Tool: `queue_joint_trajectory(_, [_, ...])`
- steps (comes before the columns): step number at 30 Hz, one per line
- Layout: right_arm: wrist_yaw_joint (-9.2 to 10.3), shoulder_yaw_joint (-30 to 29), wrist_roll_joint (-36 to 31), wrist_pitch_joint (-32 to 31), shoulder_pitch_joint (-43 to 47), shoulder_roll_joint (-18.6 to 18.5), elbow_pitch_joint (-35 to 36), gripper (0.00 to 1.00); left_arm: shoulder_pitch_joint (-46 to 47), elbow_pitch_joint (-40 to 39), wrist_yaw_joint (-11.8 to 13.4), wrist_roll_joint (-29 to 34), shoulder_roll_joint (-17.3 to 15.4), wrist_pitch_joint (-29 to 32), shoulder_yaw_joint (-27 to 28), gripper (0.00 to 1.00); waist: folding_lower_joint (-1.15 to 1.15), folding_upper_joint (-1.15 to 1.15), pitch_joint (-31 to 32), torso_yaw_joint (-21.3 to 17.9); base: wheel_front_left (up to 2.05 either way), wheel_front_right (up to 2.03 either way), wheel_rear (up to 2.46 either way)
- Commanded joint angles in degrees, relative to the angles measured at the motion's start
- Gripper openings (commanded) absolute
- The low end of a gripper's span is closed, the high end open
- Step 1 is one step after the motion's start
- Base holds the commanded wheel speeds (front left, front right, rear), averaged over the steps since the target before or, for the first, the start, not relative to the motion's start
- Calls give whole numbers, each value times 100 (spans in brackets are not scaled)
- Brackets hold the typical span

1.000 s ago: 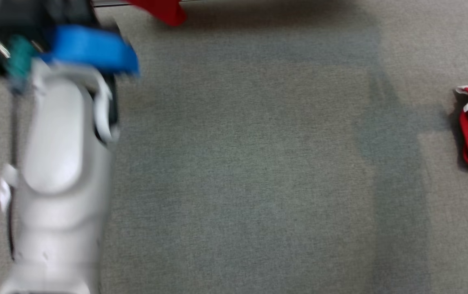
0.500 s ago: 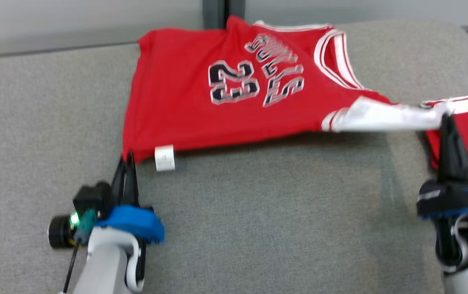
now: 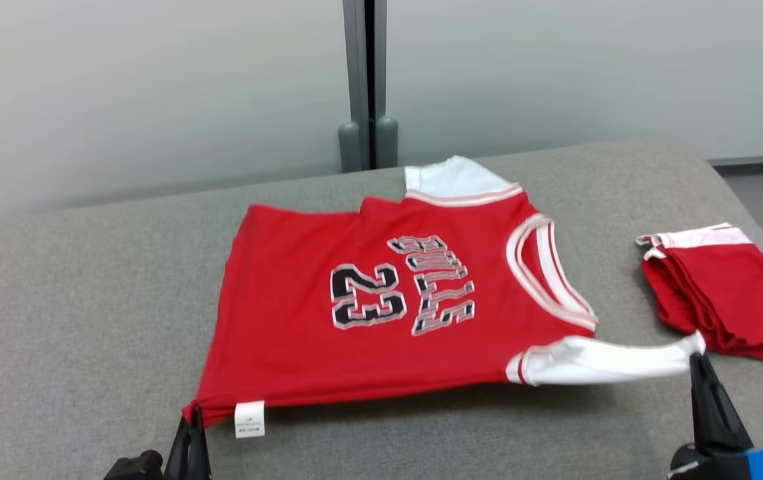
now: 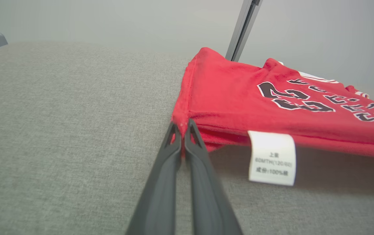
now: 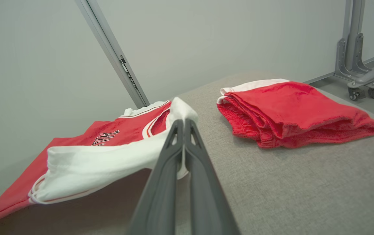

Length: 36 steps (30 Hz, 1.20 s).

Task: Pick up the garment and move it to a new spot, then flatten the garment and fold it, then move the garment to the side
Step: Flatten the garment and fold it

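Worktop [image 3: 54,320] of grey cloth carries two garments before a pale wall. A red jersey [image 3: 301,333] marked 23 lies across its middle, number up, neckline turned toward the right edge. The jersey's far side rests on the cloth, while its near edge hangs raised and taut between the two grippers. Folded red shorts [image 3: 721,293] with a white band sit near the right edge, apart from the jersey. The right gripper [image 5: 183,122] has its jaws pinched on the tip of the near white sleeve [image 3: 601,360]. The left gripper [image 4: 183,125] clamps the near left corner of the hem. A white care label [image 4: 271,158] dangles just beside it.
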<state>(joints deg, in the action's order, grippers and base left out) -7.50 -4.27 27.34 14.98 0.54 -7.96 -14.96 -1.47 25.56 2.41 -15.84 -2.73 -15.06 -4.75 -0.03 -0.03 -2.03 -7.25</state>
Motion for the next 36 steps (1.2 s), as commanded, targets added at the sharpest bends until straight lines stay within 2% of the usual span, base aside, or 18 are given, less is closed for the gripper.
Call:
queue_joint_trajectory(1, [1, -114, 13, 28, 204, 7, 62, 0, -143, -127, 18, -55, -27, -15, 32, 0, 3, 3, 154, -55, 0, 0, 0])
queue_joint_trajectory(8, [1, -122, -40, 27, 344, 85, 136, 0, -330, -397, -56, 17, -25, -15, -141, 0, 3, 3, 203, 41, 0, 0, 0])
queue_joint_trajectory(17, [0, 86, -225, 24, -403, -9, -218, 0, 299, -326, -21, 93, -15, -15, -473, 0, 3, 3, -176, 243, 0, 0, 0])
queue_joint_trajectory(25, [0, 112, -435, 23, -1601, -210, -862, 0, 1228, 196, 190, 103, -20, -15, -730, 0, 3, 3, -820, 463, 0, 0, 0])
queue_joint_trajectory(36, [0, 50, -821, 23, -2480, -299, -1564, 0, 2298, 926, 116, 270, -16, -15, -1009, 0, 3, 3, -1373, 617, 0, 0, 0])
